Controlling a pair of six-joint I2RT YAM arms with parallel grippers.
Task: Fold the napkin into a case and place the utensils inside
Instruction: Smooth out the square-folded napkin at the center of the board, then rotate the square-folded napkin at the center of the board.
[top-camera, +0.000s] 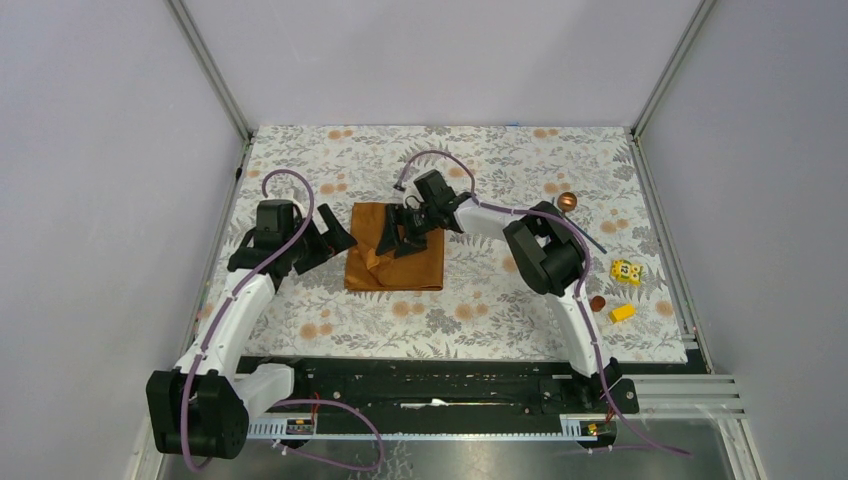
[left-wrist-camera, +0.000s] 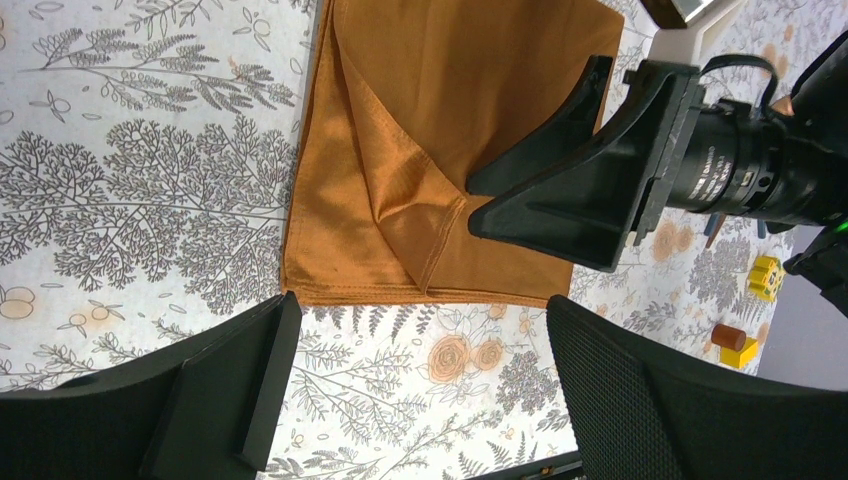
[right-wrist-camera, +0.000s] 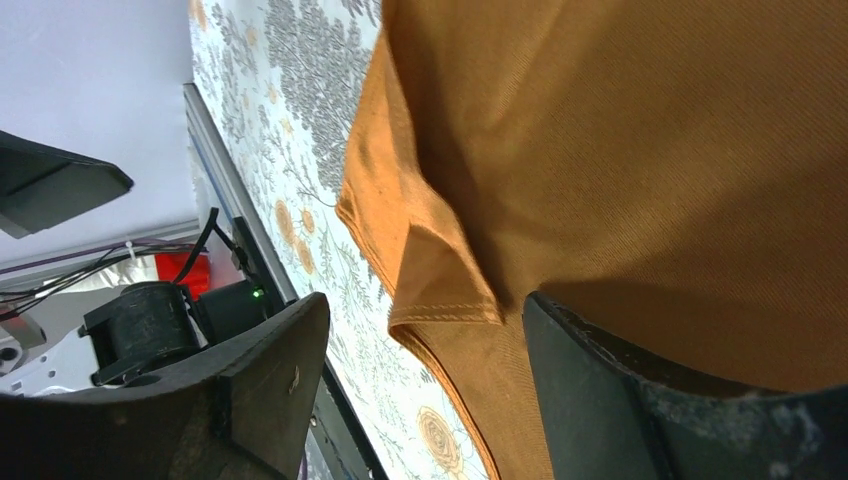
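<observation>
Right gripper, jaws spread, hovers over the folded napkin, likely to pinch its flap; left gripper waits released beside it.

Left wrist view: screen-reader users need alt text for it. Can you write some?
A folded orange-brown napkin lies on a floral tablecloth, with the right gripper open above it. The left gripper, open, frames the bottom edge, short of the napkin.

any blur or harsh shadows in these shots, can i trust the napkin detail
Top external: even, soft light, sharp throughout, no harsh shadows. Left wrist: napkin crisp, mild sheen on its folds. Right wrist: weave sharp up close, with a dark shadow on it beside the right gripper.
</observation>
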